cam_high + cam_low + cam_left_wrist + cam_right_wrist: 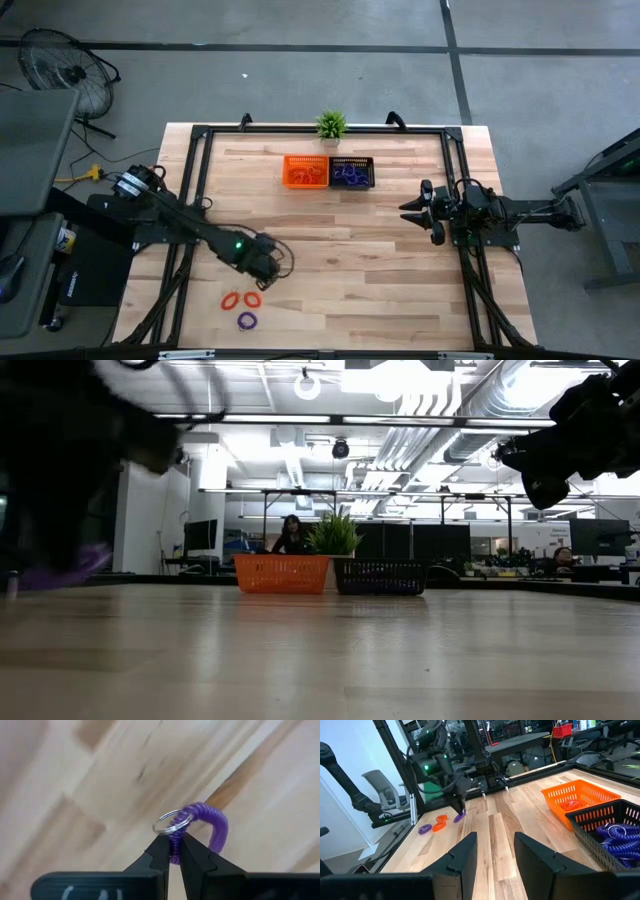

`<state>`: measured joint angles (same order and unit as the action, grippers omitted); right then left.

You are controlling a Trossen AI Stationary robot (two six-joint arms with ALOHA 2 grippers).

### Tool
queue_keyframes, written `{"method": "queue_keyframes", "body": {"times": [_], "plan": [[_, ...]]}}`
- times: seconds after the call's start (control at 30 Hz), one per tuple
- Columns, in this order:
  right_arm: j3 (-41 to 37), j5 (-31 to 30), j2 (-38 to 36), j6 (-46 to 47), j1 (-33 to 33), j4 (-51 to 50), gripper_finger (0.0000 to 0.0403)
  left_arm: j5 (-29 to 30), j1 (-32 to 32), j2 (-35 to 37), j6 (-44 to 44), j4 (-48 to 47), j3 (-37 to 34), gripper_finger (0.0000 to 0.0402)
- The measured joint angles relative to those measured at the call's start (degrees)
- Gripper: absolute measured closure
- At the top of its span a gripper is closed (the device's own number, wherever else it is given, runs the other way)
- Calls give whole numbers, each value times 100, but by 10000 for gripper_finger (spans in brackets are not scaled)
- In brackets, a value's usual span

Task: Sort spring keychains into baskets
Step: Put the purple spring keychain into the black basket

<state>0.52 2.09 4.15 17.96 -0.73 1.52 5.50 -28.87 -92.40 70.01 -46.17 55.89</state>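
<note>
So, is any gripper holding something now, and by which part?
The left gripper is shut on a purple coiled spring keychain, pinching its coil just below the metal ring. The right gripper is open and holds nothing.

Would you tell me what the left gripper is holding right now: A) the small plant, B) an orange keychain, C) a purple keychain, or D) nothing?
C: in the left wrist view the left gripper has its jaws pinched on a purple keychain by its metal ring, above the table.
</note>
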Motion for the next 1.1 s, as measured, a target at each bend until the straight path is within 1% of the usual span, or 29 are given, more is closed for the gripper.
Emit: {"method": "queue_keyframes", "body": {"times": [0.17, 0.33, 0.53, 0.67, 0.77, 0.8, 0.83, 0.9, 0.97, 1.0, 1.07, 1.1], "plan": [[0, 0, 1, 0, 2, 2, 279, 284, 643, 4, -1750, -388, 671, 377], [-1, 0, 0, 0, 0, 1, 279, 283, 1385, 11, -3697, -397, 1222, 378], [1, 0, 1, 0, 0, 2, 279, 290, 2312, 17, -5385, -490, 1724, 378], [0, 0, 1, 0, 1, 1, 279, 332, 2924, -27, -6081, -381, 1980, 378], [-1, 0, 1, 0, 2, 1, 279, 331, 3344, -441, -6503, -217, 2367, 378], [1, 0, 0, 0, 1, 2, 279, 297, 3483, -544, -6624, -354, 2475, 378], [0, 0, -1, 0, 1, 2, 279, 285, 3616, -675, -6731, -482, 2643, 378], [-1, 0, -1, 0, 0, 5, 279, 237, 3864, -986, -6837, -222, 3041, 378], [1, -2, 32, 0, 2, 9, 279, 178, 4081, -1274, -6860, -502, 3350, 378], [1, -9, 34, 0, 0, 9, 279, 128, 4165, -1454, -6890, -529, 3566, 378], [1, -9, 56, 0, 0, 24, 279, 126, 4333, -1803, -6972, -298, 4018, 378], [0, -8, 66, 0, 2, 23, 279, 125, 4406, -1944, -6974, -421, 4225, 378]]}}
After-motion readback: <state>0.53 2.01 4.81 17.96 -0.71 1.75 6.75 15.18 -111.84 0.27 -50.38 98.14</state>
